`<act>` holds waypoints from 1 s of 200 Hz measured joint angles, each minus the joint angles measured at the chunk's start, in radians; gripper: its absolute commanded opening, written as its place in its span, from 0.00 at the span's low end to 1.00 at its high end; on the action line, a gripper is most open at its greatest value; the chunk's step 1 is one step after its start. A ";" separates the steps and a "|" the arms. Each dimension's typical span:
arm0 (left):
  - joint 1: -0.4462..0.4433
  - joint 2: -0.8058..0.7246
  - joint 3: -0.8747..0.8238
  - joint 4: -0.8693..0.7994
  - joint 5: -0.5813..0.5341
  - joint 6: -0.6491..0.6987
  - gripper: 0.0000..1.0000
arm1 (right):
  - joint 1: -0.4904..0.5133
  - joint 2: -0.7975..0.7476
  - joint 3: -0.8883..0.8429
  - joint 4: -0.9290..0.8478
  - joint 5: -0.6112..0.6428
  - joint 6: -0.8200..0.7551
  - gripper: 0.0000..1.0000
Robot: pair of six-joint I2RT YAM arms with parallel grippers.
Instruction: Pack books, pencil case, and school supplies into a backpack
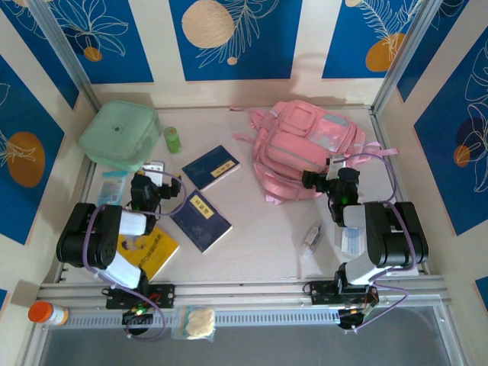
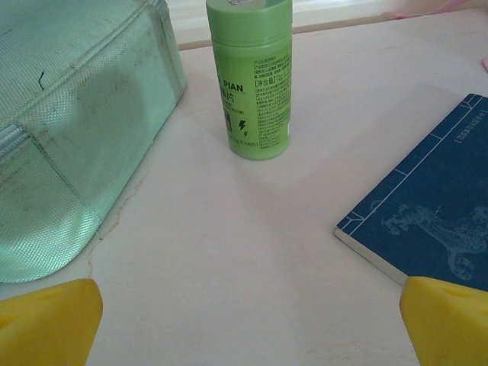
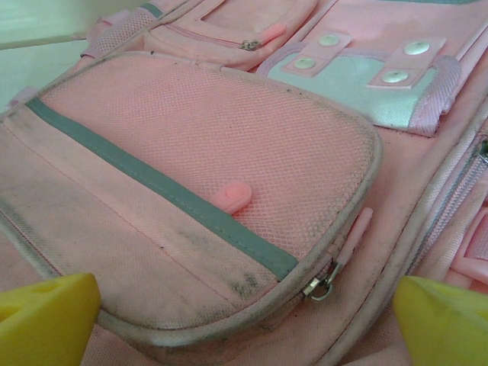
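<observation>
Worktop (image 1: 267,229) pale. Backpack (image 3: 229,137) likely soft, floppy: take zipper pull (image 3: 324,286). Navy book (image 2: 427,206) thin, stiff: pinch edge. Left gripper (image 2: 245,328), right gripper (image 3: 244,324) spread, empty.

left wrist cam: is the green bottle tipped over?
No, the green bottle stands upright on the table, just right of the mint-green box.

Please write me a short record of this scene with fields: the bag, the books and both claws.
bag: large soft pink backpack, lying on table, far right
dark books: two thin dark navy books, flat on table, apart
bright book: yellow cartoon book, near left, partly hidden
left: left claw open, empty, facing small green bottle
right: right claw open, empty, facing backpack's front pocket
</observation>
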 measured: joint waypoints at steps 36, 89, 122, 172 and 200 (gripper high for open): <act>0.000 -0.027 0.000 -0.020 -0.001 0.000 0.99 | 0.000 -0.026 0.005 -0.034 0.007 0.001 0.99; 0.000 -0.189 0.000 -0.117 -0.008 0.000 1.00 | -0.014 -0.262 0.039 -0.225 0.029 0.042 0.99; 0.000 -0.342 0.010 -0.259 -0.012 -0.069 0.99 | -0.048 -0.360 0.116 -0.376 0.030 0.121 0.99; 0.002 -0.482 0.051 -0.418 -0.026 -0.320 0.99 | -0.139 -0.420 0.266 -0.717 0.021 0.396 0.99; 0.002 -0.514 0.058 -0.481 -0.020 -0.446 0.99 | -0.182 -0.435 0.283 -0.850 -0.025 0.483 0.99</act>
